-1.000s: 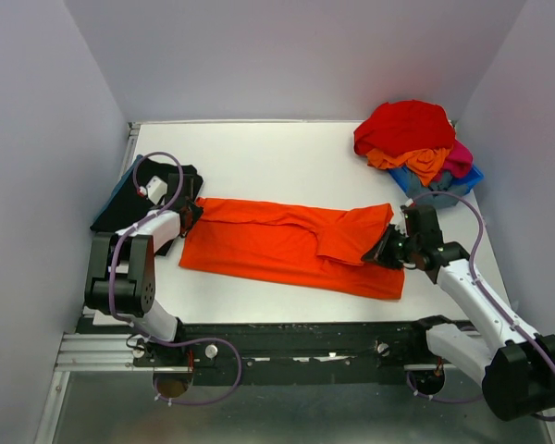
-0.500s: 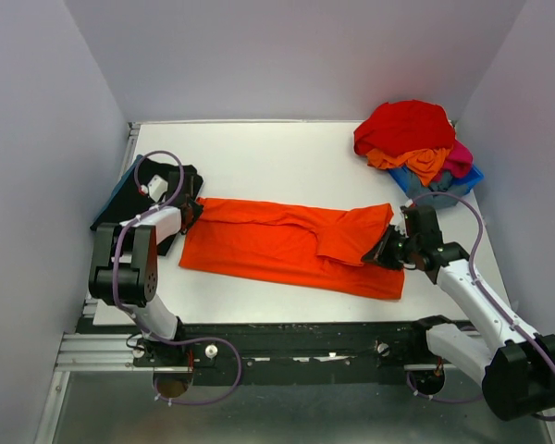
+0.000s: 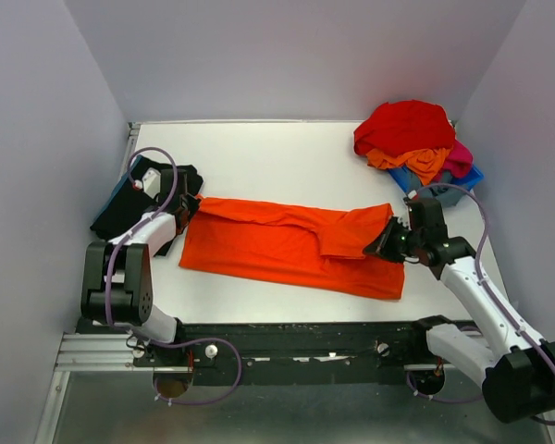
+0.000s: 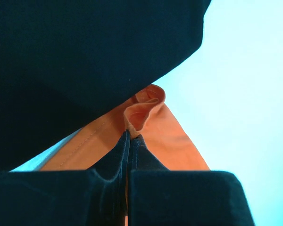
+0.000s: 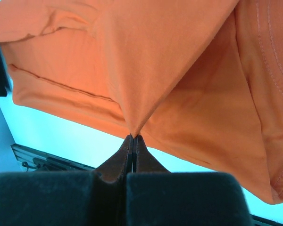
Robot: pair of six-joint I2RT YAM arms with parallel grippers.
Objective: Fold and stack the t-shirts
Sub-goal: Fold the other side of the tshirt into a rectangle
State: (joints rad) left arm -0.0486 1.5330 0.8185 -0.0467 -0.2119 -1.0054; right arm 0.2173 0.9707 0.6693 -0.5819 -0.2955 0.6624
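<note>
Orange shirt (image 3: 287, 245) lies on the counter (image 3: 259, 157), mid-front, as a long band running left to right. One sleeve is turned in over its right half.

Left claw (image 4: 129, 136): clenched on the shirt's far left corner. A small curl of hem stands up just past the fingertips, right beside the black shirt (image 3: 120, 205).

Right claw (image 5: 133, 138): clenched on a pinch of cloth at the shirt's right end. In the right wrist view the fabric rises to the tips in a tent, so this end is lifted off the counter while the rest hangs and rests below.

Reading: both ends are gripped, probably so the band stays stretched and flat. A single grip would let it bunch. Only the left pinch sits on the far edge, which suits drawing that edge over in the next fold.

The black shirt lies flat at the left edge of the counter. I judge it to be the start of the stack, and it sits close enough for the orange shirt to go on top.

Containers: one blue bin (image 3: 467, 180) at the far right corner, mostly buried.
- A red garment (image 3: 405, 125) is on top.
- An orange garment (image 3: 418, 159) lies under it.
- A magenta garment (image 3: 461, 157) is at the right side.

All three spill over the rim and are unfolded. I cannot tell how many more lie underneath.
</note>
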